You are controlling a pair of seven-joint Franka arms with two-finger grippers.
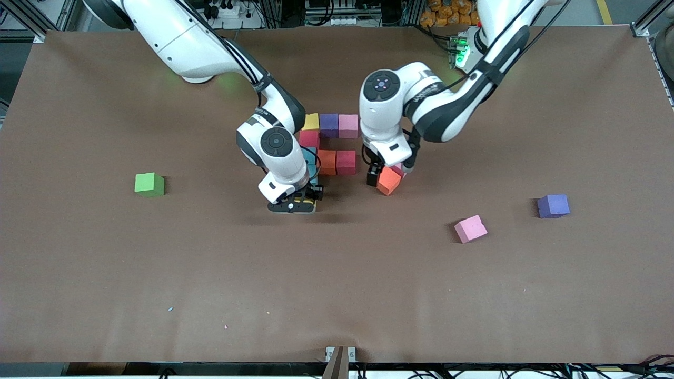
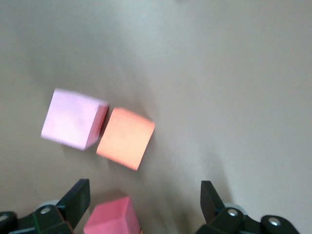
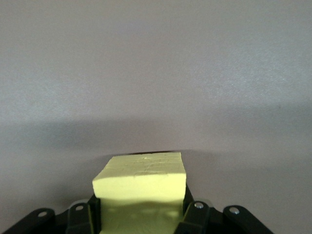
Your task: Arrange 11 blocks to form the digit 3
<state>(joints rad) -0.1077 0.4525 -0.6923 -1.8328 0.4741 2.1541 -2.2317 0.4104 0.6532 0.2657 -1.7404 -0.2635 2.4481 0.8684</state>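
The right gripper (image 1: 293,202) is clamped on a yellow block (image 3: 142,180), its fingers (image 3: 191,214) pressed against two opposite sides; it sits low over bare brown table (image 1: 337,284) at the camera-ward end of the built cluster. In the right wrist view only plain table surface lies ahead of the held block.

The left gripper (image 1: 387,173) hangs with its fingers (image 2: 78,197) spread wide and nothing between them, high above the table near an orange block (image 1: 389,180) with a pink block (image 2: 73,118) touching it along one edge. Both sit turned at an angle to the cluster's rows. A deeper pink block (image 2: 113,217) shows at the edge of the left wrist view, near one finger.

Between the two arms the cluster forms a top row of yellow (image 1: 311,121), purple (image 1: 329,125) and pink (image 1: 348,126) cubes, edges touching. A red cube (image 1: 309,139) sits below the yellow one, then a light blue cube (image 1: 310,160) mostly hidden by the right arm, with orange (image 1: 327,161) and red (image 1: 346,162) beside it.

Toward the left arm's end, a tilted pink block (image 1: 470,228) and a purple block (image 1: 553,206) lie well apart. A green cube (image 1: 149,184) sits alone toward the right arm's end. The table strip nearest the front camera is broad and open.
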